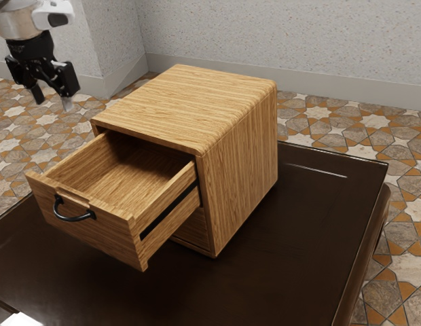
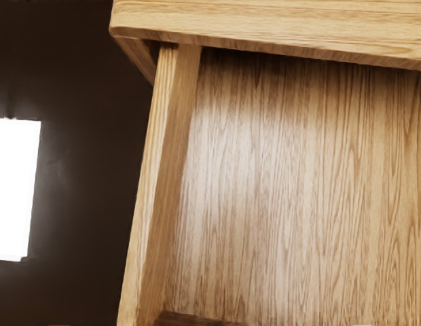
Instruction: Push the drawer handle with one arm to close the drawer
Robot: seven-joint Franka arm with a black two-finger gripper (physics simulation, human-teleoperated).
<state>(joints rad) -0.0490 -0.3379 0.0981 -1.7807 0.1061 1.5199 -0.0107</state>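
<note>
- Reaching the handle (image 1: pixel 74 219) seems the step in hand: in the exterior view the drawer (image 1: pixel 108 234) juts from its cabinet (image 1: pixel 241 156).
- There the end effector (image 1: pixel 53 100) hangs high, pointing down, spread (nothing pinched); next it should drop before the handle, then push inward.
- In the wrist view, the drawer's inside faces the end effector.
</note>
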